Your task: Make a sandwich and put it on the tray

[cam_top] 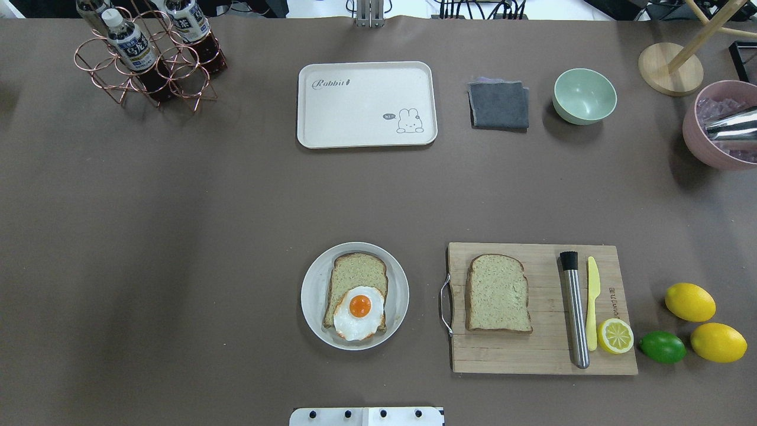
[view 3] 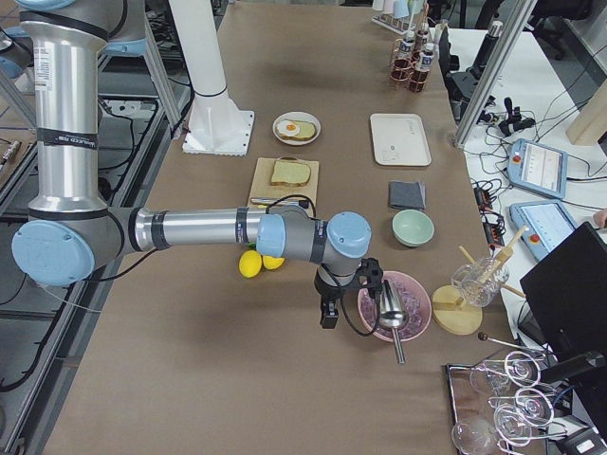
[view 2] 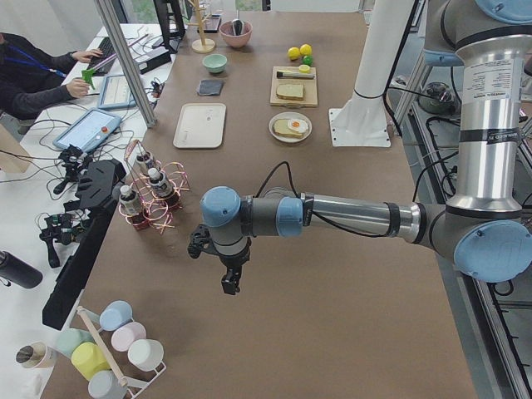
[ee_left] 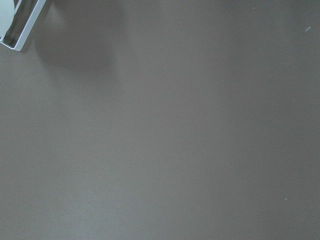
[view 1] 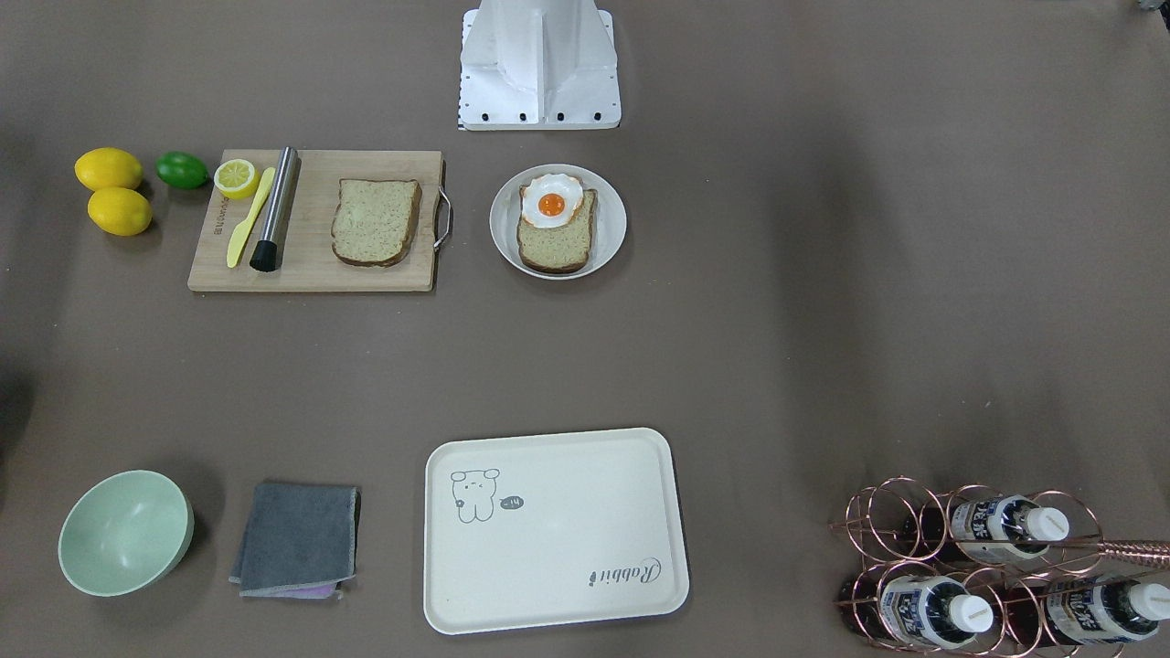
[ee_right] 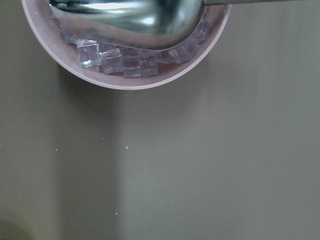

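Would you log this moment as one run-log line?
stage: unassembled | egg on slice on plate | second slice on cutting board | tray bare | left tool, right tool far off

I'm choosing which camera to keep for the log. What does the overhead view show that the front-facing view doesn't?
Only overhead: a pink bowl of ice cubes with a metal scoop, and a wooden stand, at the table's right end.
Only front-facing: the white column rising from the robot's base; overhead catches just the base plate.
Both: the tray, the plate with a bread slice and egg, the cutting board with the second slice, lemons, lime, green bowl, cloth, bottle rack.
Neither shows an arm.
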